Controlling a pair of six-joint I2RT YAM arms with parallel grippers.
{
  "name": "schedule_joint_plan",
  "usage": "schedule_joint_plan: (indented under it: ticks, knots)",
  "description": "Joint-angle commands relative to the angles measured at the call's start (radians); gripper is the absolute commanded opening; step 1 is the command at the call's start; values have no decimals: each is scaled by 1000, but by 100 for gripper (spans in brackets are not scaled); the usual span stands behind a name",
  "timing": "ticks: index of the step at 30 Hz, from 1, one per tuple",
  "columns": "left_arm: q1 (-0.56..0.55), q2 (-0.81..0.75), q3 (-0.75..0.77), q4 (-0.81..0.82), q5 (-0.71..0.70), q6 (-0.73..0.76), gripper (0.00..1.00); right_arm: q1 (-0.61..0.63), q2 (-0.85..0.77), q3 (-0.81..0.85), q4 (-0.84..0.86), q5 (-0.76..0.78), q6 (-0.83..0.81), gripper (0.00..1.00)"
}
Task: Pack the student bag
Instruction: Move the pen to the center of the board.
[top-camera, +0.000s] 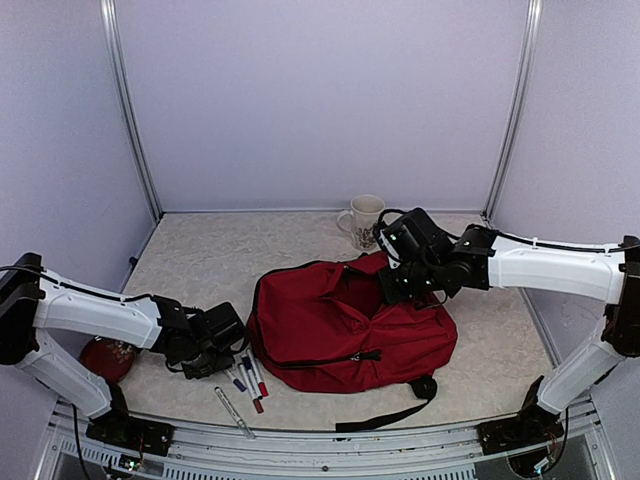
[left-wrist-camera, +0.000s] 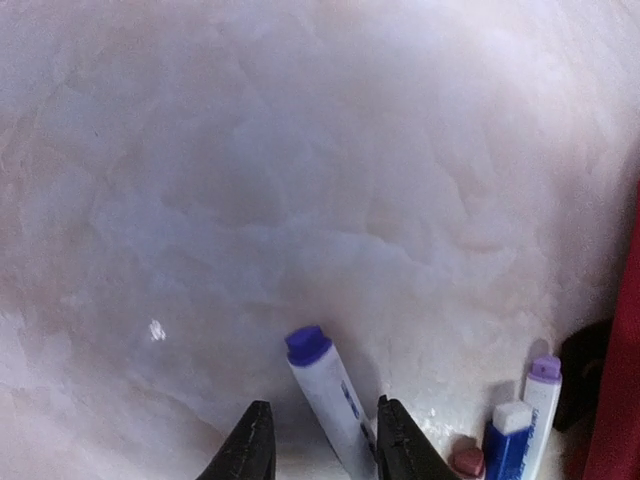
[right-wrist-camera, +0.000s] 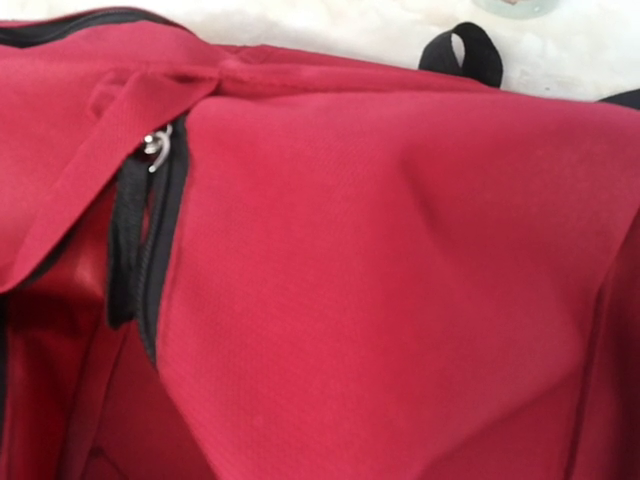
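Observation:
The student bag (top-camera: 340, 325) is a dark-red backpack lying flat mid-table, its black zipper (top-camera: 262, 300) running along the left edge. My left gripper (top-camera: 222, 358) is low over the table to the left of the bag. In the left wrist view it (left-wrist-camera: 322, 442) is open, with its jaws on either side of a white marker with a purple cap (left-wrist-camera: 322, 385). My right gripper (top-camera: 395, 285) is at the bag's far top edge. In the right wrist view red fabric (right-wrist-camera: 400, 280) fills the frame, hides the fingers and draws into a fold towards them.
More markers (top-camera: 252, 378) and a thin pen (top-camera: 233, 410) lie by the bag's left front corner. A white mug (top-camera: 364, 219) stands at the back. A dark-red round object (top-camera: 108, 356) sits at the far left. A black strap (top-camera: 385, 415) trails towards the front edge.

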Motion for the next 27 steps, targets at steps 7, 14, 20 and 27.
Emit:
schedule_joint_plan:
  ticks: [7,14,20,27]
  knots:
    - [170,-4,-60,61,68,205,12,-7,-62,-4,26,56,-3,0]
    - [215,7,-11,131,28,265,7,-12,-85,-14,18,74,-4,0]
    - [323,136,159,220,-52,498,7,-15,-94,-14,15,71,-2,0]
    - [380,345,366,195,6,712,20,-17,-106,-21,14,61,0,0]
